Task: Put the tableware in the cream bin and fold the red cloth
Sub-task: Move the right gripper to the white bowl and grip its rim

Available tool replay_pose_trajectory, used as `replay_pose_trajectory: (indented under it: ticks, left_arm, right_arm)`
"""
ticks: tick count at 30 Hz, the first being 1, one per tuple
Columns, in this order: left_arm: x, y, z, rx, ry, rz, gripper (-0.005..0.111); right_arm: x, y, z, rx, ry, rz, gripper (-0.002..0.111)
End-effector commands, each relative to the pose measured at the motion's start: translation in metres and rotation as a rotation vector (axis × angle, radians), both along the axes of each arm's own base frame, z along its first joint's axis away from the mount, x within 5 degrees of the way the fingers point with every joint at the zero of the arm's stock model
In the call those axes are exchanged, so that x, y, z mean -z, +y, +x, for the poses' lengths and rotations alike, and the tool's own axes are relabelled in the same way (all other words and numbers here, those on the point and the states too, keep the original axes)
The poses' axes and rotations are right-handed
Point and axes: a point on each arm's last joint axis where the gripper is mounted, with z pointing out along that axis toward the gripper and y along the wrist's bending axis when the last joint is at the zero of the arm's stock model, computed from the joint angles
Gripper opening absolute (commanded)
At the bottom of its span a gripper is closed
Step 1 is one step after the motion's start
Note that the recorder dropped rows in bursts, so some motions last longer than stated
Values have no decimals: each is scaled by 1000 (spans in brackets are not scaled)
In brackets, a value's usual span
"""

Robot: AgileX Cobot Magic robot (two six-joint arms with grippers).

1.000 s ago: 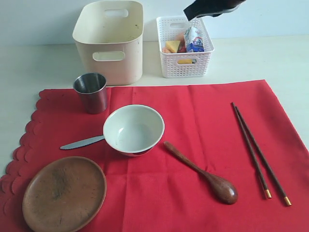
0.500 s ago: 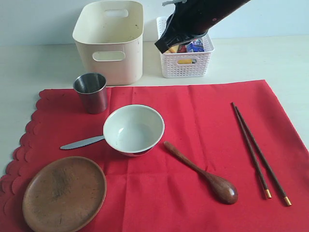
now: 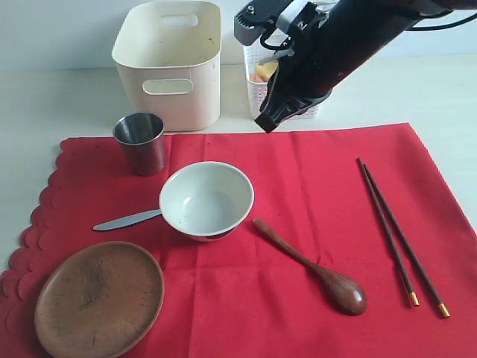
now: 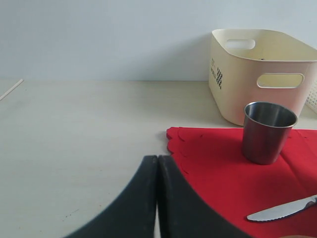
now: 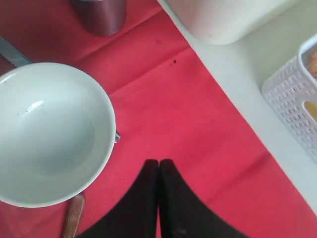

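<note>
Exterior view, query from operator: what are the failure modes at this position?

Reply from supervisor: Three, by my estimate. First, the right pincer has its fingers pressed together and carries nothing. If it descends on a piece of tableware without spreading, it will push the piece instead of gripping it. Second, the right arm passes directly in front of the white lattice basket. A sideways swing could knock the basket. Third, the metal butter knife runs in under the rim of the white bowl. Whether they touch cannot be told, but moving the bowl carelessly may drag the knife and bunch the red cloth.

Query from operator: where do the task items lie relative to that pincer?

Reply from supervisor: The pincer hangs over the far edge of the red cloth, near the basket. The white bowl lies on the cloth to its left and nearer the camera, clearly apart. The right wrist view confirms this: the closed tips are over bare cloth, beside the bowl. The cream bin stands on the table beyond the cloth, left of the pincer. The steel cup stands just in front of it.

Query from operator: state of the left pincer?

Reply from supervisor: The left pincer is also pressed together, empty, and well apart from the cup.
</note>
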Motion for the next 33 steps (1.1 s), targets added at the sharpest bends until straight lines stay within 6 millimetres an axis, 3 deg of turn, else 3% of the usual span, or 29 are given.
replay_pose_trajectory:
  ticks: [1, 8, 13, 15, 22, 30, 33]
  left_arm:
    - [-2, 0, 0, 4, -15, -1, 3]
    - [-2, 0, 0, 4, -15, -1, 3]
    - [-2, 0, 0, 4, -15, -1, 3]
    - [-2, 0, 0, 4, -15, -1, 3]
    - [-2, 0, 0, 4, -15, -1, 3]
    - [-2, 0, 0, 4, -15, -1, 3]
    - [-2, 0, 0, 4, -15, -1, 3]
  right_arm:
    - [-2, 7, -7, -45, -38, -20, 15]
    - [23, 41, -30, -199, -41, -111, 48]
    - [48, 57, -30, -220, -51, -125, 73]
    - [54, 58, -29, -216, -45, -128, 78]
    - [68, 64, -20, -193, -91, -108, 78]
    - [100, 70, -11, -186, -105, -129, 78]
    - [101, 70, -11, -193, -102, -137, 68]
